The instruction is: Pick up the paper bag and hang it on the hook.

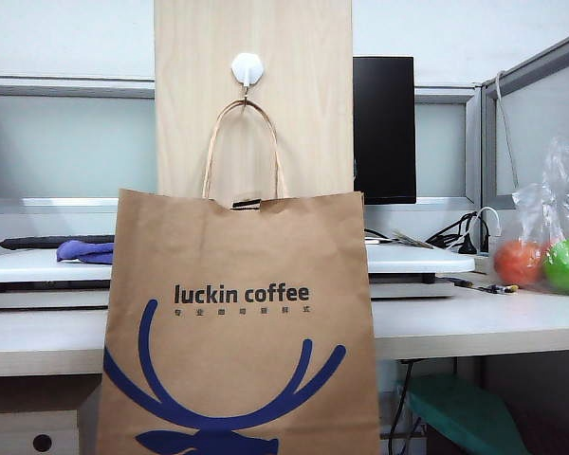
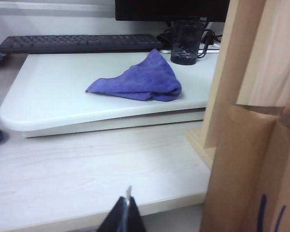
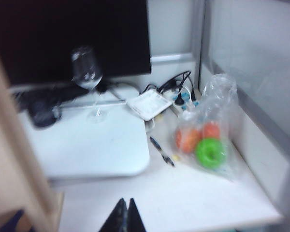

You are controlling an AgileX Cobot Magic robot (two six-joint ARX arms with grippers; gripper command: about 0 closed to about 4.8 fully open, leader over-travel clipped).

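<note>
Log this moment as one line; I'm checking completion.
paper bag: handle on hook | left gripper: shut, empty | right gripper: shut, empty, near fruit bag

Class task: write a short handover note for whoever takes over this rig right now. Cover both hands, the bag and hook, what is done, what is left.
Left hand: shut, empty, low over the desk beside the board.
Right hand: shut, empty, over the desk near the fruit bag.
Bag: hangs by one handle loop on the hook; neither hand touches it.
Done: bag is hung.
Left: nothing visible, perhaps park the arms.
</note>
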